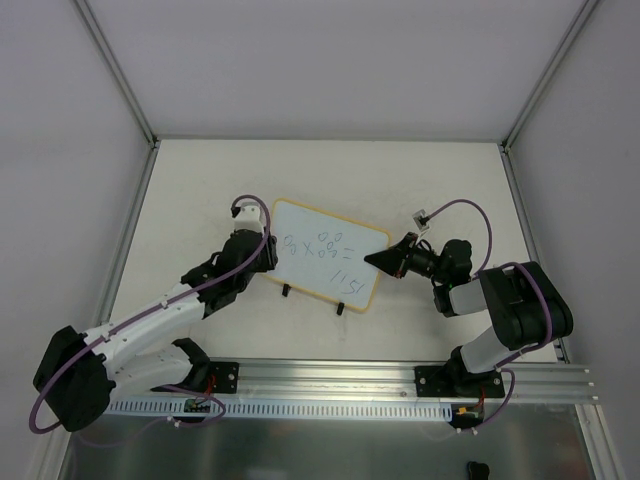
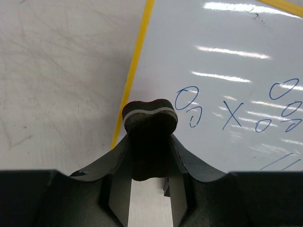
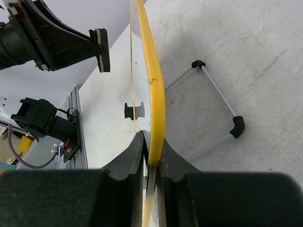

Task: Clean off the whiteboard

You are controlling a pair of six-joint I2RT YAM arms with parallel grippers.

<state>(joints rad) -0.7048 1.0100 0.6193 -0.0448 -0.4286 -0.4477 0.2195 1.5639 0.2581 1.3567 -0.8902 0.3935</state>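
The left tool point(image 2: 149, 142) is clenched on a small black eraser point(image 2: 149, 118), gripped by its waist so the felt face points at the board point(image 1: 330, 250). In the right wrist view a gap shows between felt and white surface, so the eraser hangs just off the face, near the left end and beside the first of the blue marks point(image 2: 232, 113).

The right tool point(image 3: 150, 146) is clamped on the yellow frame point(image 3: 156, 94) at the board's right end, 1 jaw on each side of the thin edge.

The board stands mid-desk point(image 1: 200, 200) between the 2 arms. It is tilted back with its written face up toward the top camera, and its 2 black feet point(image 1: 285, 290) are at the near long edge, apparently on the desk.

It looks light, thin and stiff, with a glossy face that the felt should slide over easily. A board this light would probably skid or tip under a wipe, so the edge grip is what braces it. The frame is the place to hold, since the face is slick and has to remain open for wiping. Held at 1 end only, the board may pivot or flex when pushed at the far left. Pressure there should be modest and strokes short.
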